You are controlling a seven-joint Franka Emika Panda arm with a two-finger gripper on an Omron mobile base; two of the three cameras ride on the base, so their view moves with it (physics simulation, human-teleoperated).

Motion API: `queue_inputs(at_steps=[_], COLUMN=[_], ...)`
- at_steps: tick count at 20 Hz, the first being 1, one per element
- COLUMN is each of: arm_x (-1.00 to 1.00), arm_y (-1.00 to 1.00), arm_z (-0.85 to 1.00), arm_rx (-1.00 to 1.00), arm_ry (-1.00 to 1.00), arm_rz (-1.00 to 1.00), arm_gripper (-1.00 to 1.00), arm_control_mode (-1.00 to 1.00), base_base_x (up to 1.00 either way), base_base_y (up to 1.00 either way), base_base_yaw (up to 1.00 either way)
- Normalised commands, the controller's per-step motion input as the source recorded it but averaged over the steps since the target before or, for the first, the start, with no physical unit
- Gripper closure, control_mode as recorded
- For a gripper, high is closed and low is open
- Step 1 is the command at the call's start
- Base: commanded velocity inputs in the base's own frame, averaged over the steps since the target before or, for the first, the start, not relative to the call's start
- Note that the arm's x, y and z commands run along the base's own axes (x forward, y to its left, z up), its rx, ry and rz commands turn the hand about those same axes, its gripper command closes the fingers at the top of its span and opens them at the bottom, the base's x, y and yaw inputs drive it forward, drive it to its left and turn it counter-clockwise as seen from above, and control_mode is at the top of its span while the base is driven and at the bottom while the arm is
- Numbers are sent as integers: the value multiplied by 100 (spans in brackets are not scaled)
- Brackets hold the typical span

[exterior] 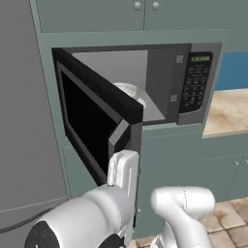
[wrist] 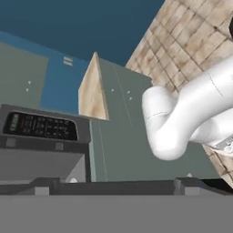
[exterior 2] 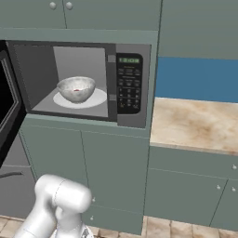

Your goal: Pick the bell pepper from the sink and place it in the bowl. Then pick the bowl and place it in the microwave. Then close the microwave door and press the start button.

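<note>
Microwave, one, built into teal cabinetry; cavity grey, keypad panel on its right with a green display, characters too small to read. No brand or label legible anywhere.

Microwave door, one, black with a dark window, swung open to the left.

Bowl, one, mottled grey-white, standing inside the cavity on the white round plate. A small red speck shows inside the bowl, presumably the bell pepper; too small to confirm.

Countertop, one, beige stone, right of the microwave, below a blue wall strip.

Gripper: fingertips hidden from the cameras; jaws spread wide, nothing seen held.
</note>
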Motion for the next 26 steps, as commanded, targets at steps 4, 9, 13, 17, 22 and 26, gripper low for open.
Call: queue_inputs(at_steps=[4, 9, 13, 17, 22, 26], arm_x=[75, 100, 100, 100, 100, 100], arm_y=[-28, -39, -26, -28, -37, -42], arm_z=[0, 0, 0, 0, 0, 0], arm_rx=[0, 0, 0, 0, 0, 0], arm_ry=[-7, 0, 0, 0, 0, 0], arm_rz=[-14, -18, -16, -15, -12, -5], arm_gripper=[-100, -100, -100, -100, -100, -100], arm_control_mode=[-100, -100, -100, -100, -100, -100], base_base_x=[0, 0, 0, 0, 0, 0], base_base_y=[0, 0, 0, 0, 0, 0], base_base_yaw=[0, 0, 0, 0, 0, 0])
